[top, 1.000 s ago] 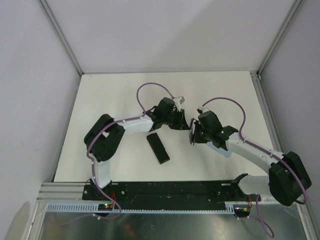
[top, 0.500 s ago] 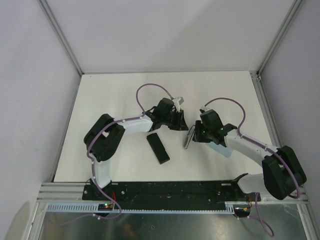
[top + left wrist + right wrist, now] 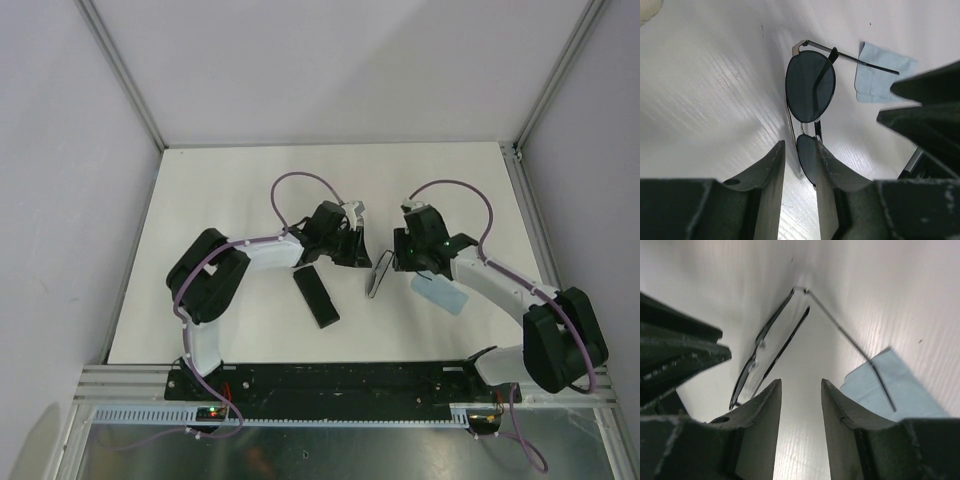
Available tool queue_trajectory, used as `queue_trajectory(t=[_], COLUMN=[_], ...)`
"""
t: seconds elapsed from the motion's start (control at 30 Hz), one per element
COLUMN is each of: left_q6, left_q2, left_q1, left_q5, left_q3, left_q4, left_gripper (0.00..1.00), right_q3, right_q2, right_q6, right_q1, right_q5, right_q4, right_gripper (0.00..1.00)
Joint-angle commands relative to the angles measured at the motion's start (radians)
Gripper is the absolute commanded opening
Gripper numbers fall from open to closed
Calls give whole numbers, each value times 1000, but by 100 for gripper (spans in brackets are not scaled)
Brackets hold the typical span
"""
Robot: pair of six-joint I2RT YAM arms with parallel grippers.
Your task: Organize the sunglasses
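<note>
The thin wire-frame sunglasses (image 3: 377,274) lie on the white table between my two grippers. In the left wrist view the sunglasses (image 3: 810,92) show dark rounded lenses, and one temple is swung out toward a blue cloth (image 3: 880,75). My left gripper (image 3: 799,167) is open with a narrow gap, and the near lens reaches just to its right fingertip (image 3: 826,165). My right gripper (image 3: 801,390) is open and empty, a little back from the sunglasses (image 3: 760,342). The chunky black pair is out of view.
A black oblong case (image 3: 316,296) lies near the left gripper (image 3: 362,252), toward the front. The light blue cloth (image 3: 440,295) lies under the right arm, beside the right gripper (image 3: 398,262). A pale object (image 3: 646,6) shows at the corner of the left wrist view.
My right gripper let go of the wire-frame sunglasses and drew back. The sunglasses now rest on the table. The left gripper shifted slightly.
</note>
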Motion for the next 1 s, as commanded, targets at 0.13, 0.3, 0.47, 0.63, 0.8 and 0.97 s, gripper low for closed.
queue_trajectory(t=[0.13,0.3,0.47,0.63,0.8,0.97], left_q6=[67,90,115,127,127,121], left_q2=[-62,-30,-6,-1,14,30], left_q1=[15,22,32,48,51,51], left_q5=[17,55,80,94,103,113], left_q3=[-2,32,69,79,86,96], left_q4=[-22,-34,-77,-89,-89,-89], left_gripper=[34,35,35,35,35,35], right_q3=[140,181,195,208,219,233], right_q2=[137,213,278,328,371,410], right_q6=[-174,-259,-327,-343,-344,-341], right_q1=[-95,-126,-124,-113,-98,-87], right_q5=[48,1,-40,-71,-54,-37], right_q4=[-12,-27,6,12,5,-1], right_gripper=[42,45,47,46,43,35])
